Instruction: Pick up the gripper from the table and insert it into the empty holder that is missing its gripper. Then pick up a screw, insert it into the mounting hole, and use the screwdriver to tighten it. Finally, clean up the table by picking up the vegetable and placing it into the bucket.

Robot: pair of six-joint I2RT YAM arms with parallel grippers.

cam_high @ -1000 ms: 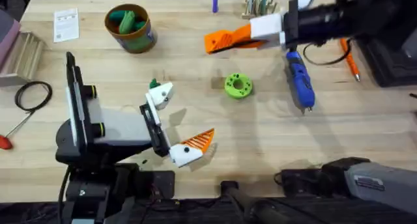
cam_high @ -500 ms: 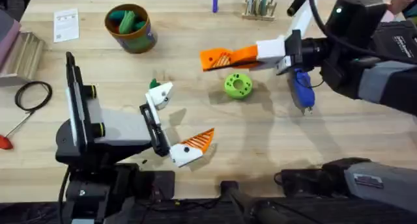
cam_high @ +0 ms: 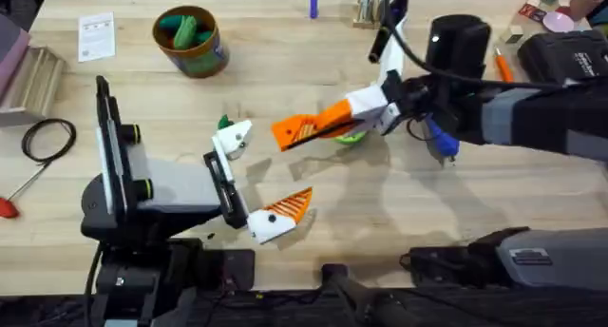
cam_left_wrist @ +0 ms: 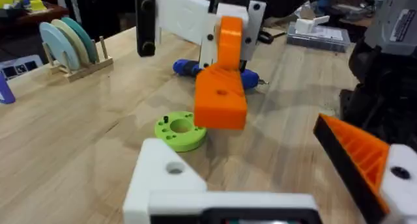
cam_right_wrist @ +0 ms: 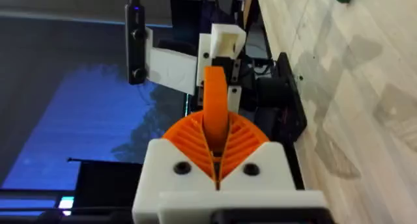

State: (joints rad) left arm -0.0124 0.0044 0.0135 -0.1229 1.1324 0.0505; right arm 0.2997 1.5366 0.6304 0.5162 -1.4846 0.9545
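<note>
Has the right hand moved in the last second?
Yes. The right hand, shut on the orange fingertip, has moved from beyond the green disc to over it, toward the left hand.

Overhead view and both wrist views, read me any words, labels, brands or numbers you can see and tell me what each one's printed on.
No text can be read.
White card at the table's far left: dark print, too small to read.
Grey label on the right arm's base: print too blurred to read.
Grey label on an arm, left wrist view: print too blurred to read.
Bucket: printed side, no letters legible.
</note>
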